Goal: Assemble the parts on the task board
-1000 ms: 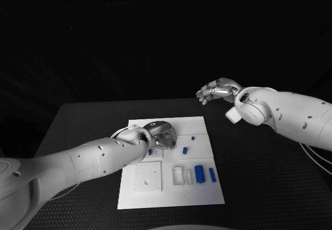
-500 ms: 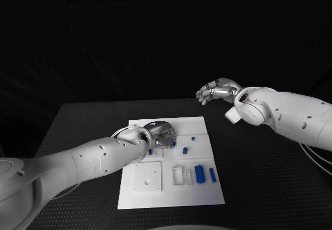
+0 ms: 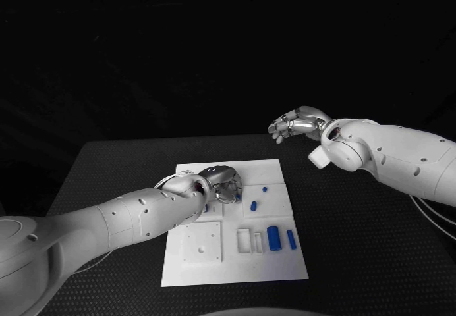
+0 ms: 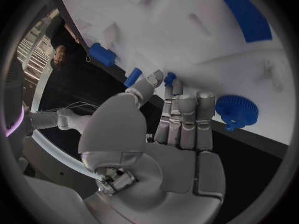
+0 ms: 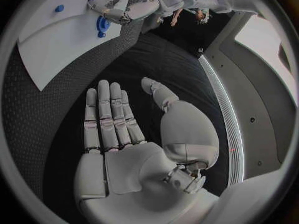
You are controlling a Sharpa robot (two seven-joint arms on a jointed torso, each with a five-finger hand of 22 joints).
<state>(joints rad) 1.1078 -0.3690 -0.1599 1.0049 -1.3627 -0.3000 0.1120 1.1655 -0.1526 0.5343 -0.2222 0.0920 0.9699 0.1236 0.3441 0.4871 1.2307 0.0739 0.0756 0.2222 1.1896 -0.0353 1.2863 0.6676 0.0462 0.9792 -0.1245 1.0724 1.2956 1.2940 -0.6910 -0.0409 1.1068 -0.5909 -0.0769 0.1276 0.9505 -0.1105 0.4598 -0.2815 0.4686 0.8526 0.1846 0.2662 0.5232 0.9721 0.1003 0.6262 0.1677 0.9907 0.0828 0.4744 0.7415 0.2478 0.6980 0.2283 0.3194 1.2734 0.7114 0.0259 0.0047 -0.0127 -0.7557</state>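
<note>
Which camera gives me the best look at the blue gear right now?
The left wrist view: the blue gear sits large and toothed on the task board, just beyond the left hand. The right wrist view shows it small and distant. In the head view I cannot make it out near the left hand.

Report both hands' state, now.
Left hand: pinches a small blue part between thumb and fingertip, over the task board.
Right hand: open, fingers spread, holding nothing, off the board.
</note>
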